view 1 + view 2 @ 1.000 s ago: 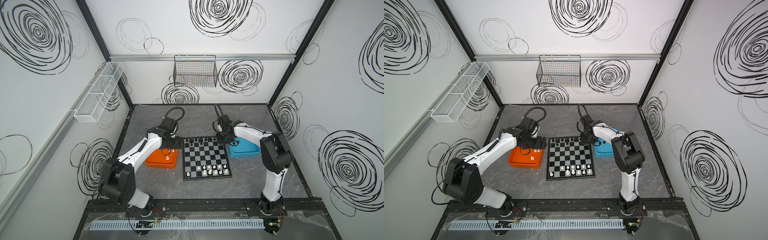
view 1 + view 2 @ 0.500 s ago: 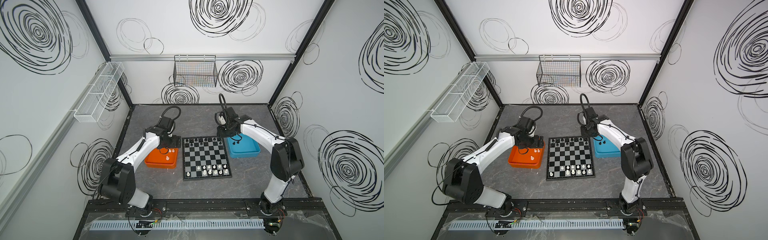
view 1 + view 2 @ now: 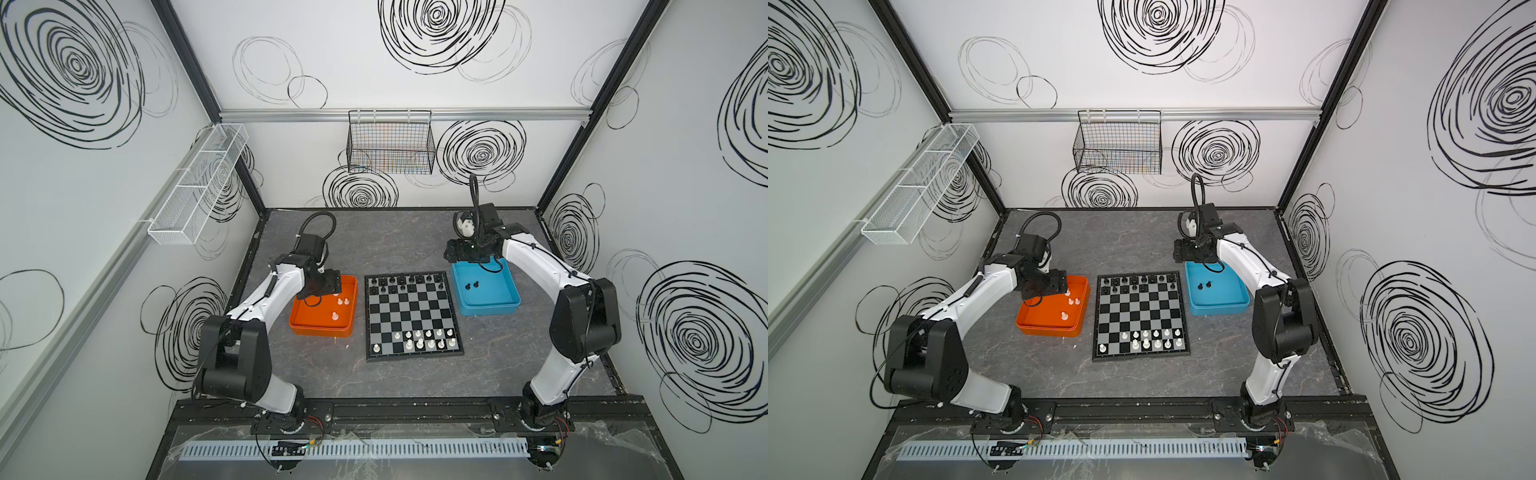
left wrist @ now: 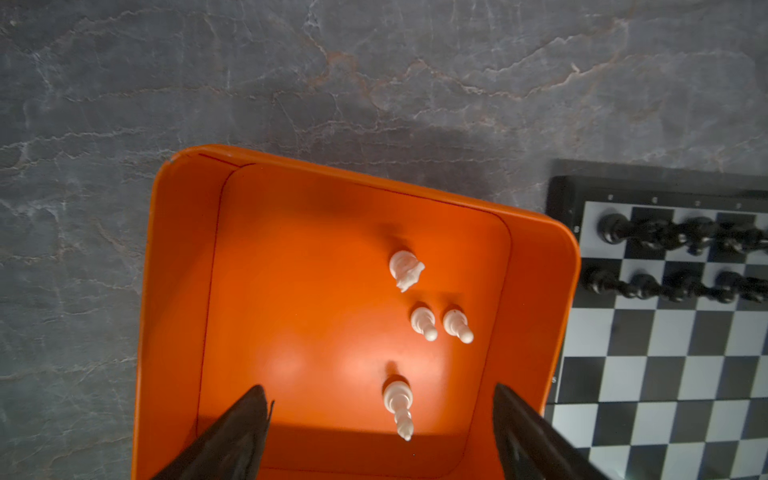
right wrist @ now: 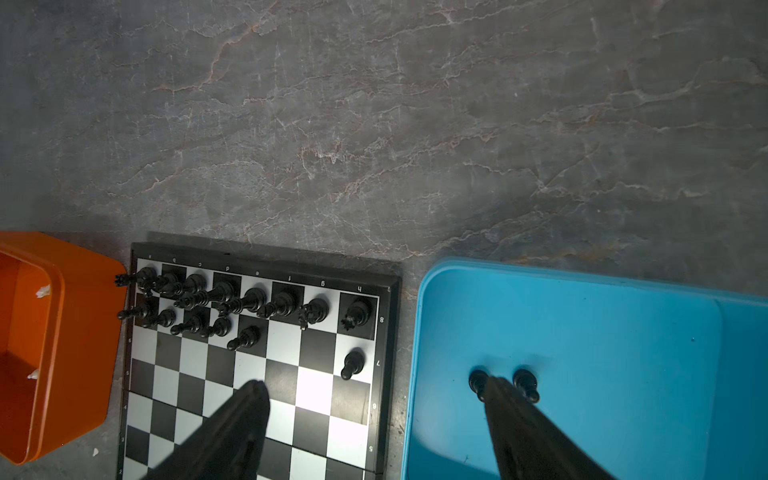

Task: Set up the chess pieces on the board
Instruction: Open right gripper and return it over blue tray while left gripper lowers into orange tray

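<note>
Left wrist view: the left pincer (image 4: pixel 378 390) hangs open over four white pieces (image 4: pixel 423 322) in the orange tray (image 4: pixel 178 291). It should drop straight down and pinch one gently. The right pincer (image 5: pixel 374 382), open too, hangs between the board (image 5: pixel 316 390) and two black pieces (image 5: pixel 525 380).

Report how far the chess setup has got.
Done: most black pieces and white pieces stand on the board. In hand: nothing; left gripper and right gripper are both open. Remaining: four white chessmen in the orange tray, two black pawns in the blue tray.
</note>
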Motion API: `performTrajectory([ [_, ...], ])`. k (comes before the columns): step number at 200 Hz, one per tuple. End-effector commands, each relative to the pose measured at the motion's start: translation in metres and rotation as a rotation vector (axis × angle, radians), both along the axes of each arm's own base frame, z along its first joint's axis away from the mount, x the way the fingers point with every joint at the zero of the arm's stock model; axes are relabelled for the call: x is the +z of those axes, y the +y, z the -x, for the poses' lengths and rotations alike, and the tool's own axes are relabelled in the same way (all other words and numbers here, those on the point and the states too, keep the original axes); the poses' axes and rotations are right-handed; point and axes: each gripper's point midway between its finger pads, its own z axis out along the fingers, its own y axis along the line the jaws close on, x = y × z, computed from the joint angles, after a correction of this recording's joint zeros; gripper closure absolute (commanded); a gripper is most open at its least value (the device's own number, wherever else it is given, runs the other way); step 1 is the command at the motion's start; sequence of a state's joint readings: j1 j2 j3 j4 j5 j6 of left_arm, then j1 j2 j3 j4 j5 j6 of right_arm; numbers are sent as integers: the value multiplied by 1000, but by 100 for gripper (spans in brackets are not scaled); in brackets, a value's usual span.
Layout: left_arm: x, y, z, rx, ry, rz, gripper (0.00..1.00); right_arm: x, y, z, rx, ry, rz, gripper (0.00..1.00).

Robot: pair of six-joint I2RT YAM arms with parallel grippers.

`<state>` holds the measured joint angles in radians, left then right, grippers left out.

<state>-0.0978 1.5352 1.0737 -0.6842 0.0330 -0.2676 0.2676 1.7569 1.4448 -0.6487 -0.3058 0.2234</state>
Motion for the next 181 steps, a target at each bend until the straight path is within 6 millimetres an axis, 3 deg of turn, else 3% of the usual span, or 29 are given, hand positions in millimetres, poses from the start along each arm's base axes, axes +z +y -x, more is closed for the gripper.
performTrajectory([
  [1,-7,2,-17,-36,-31,-22,17,8,1,-6,15,-34,-10,14],
  [46,-19,-1,-35,-61,-37,-43,30,1,-11,-4,-10,-28,-11,14],
  [130,-36,-21,-46,-151,-54,-48,39,-9,-21,-4,-29,-14,-17,14],
  [181,-45,-24,-46,-169,-43,-50,52,-14,-22,-4,-29,-4,-16,14],
])
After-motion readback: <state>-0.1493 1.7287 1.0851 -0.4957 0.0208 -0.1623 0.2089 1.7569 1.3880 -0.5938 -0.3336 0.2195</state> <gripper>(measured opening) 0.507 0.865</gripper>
